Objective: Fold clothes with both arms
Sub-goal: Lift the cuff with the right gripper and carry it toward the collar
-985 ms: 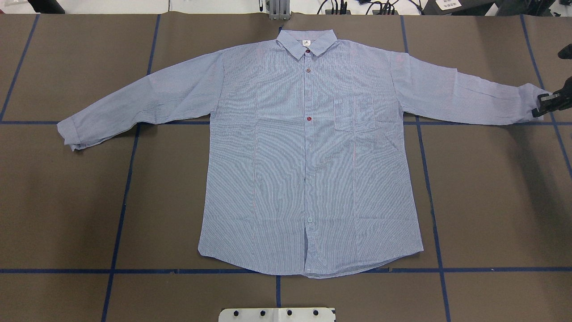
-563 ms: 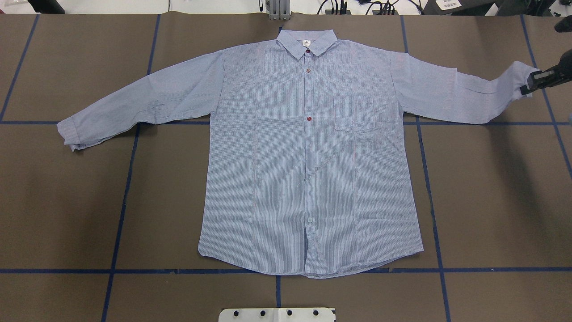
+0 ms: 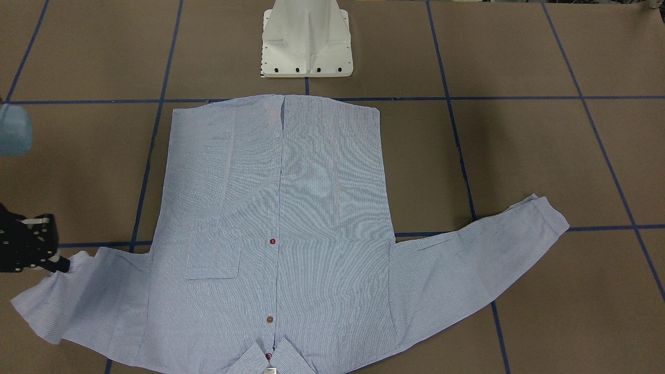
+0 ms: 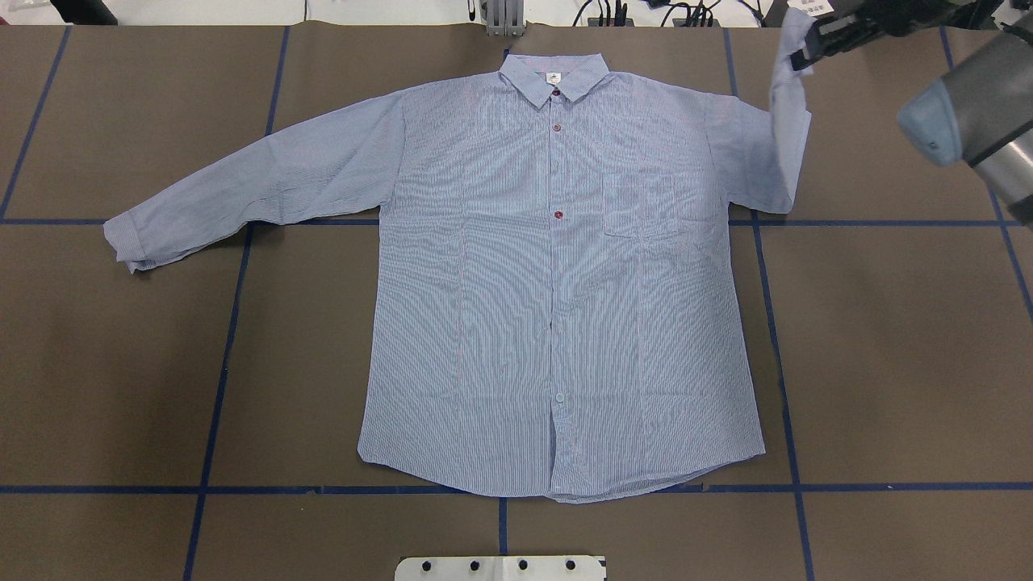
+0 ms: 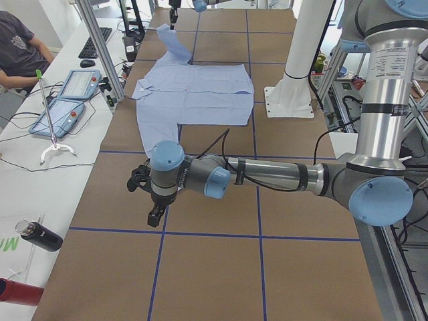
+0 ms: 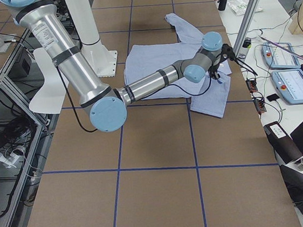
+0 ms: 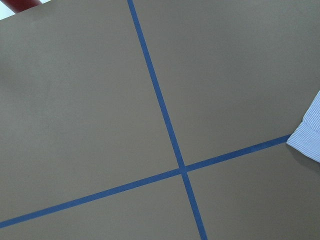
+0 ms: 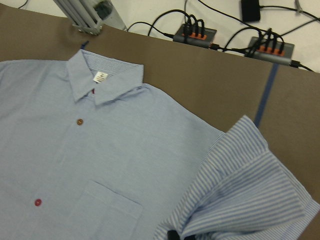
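The light blue striped shirt [image 4: 557, 274] lies flat, front up, collar [image 4: 554, 77] at the far edge. My right gripper [image 4: 807, 50] is shut on its right-hand sleeve cuff [image 4: 789, 36] and holds it raised near the far edge; the sleeve [image 4: 787, 153] hangs down to the shoulder. The right wrist view shows the bunched cuff [image 8: 245, 185] off to the side of the collar [image 8: 102, 80]. The other sleeve [image 4: 242, 190] lies flat. My left gripper [image 5: 155, 215] shows only in the exterior left view, above bare table short of that cuff [image 7: 310, 130]; I cannot tell whether it is open.
The white pedestal base [image 3: 306, 41] stands at the near edge. Blue tape lines [image 4: 218, 387] cross the brown table. Power strips and cables [image 8: 195, 35] and a metal post [image 4: 504, 20] lie beyond the far edge. Tablets [image 5: 67, 100] sit on the operators' side.
My right gripper has lifted the cuff off the table at the right edge and carried it up, leftward and toward the far edge. The sleeve now hangs from it. The rest is unmoved.
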{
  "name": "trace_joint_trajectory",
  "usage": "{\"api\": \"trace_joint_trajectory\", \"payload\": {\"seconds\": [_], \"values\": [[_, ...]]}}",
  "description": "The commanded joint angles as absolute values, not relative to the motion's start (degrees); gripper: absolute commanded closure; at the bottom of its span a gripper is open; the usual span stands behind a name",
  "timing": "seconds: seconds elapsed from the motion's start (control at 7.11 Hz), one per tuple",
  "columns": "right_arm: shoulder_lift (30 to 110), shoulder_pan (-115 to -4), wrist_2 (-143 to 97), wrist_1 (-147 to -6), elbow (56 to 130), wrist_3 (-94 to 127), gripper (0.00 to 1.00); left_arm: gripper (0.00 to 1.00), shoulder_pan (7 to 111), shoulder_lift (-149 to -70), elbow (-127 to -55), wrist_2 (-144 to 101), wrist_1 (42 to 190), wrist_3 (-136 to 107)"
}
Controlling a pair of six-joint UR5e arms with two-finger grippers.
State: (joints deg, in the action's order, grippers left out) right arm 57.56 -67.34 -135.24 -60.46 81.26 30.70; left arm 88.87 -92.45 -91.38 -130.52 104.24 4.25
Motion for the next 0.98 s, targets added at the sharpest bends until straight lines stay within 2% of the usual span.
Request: {"api": "trace_joint_trajectory", "payload": {"seconds": [0.0, 0.42, 0.84], "values": [[46.5, -61.1, -127.5, -65.7, 79.9, 32.3, 1.00, 0.00, 88.9, -92.0, -91.3, -130.4, 104.2, 4.5], [40.5, -55.7, -120.2, -66.7, 76.9, 32.9, 1.00, 0.00, 89.0, -91.3, -91.1, -130.5, 104.3, 4.8], [39.6, -52.6, -116.2, -66.4, 75.7, 33.0, 1.00, 0.00, 89.0, -91.1, -91.0, -130.5, 104.3, 4.7]]}}
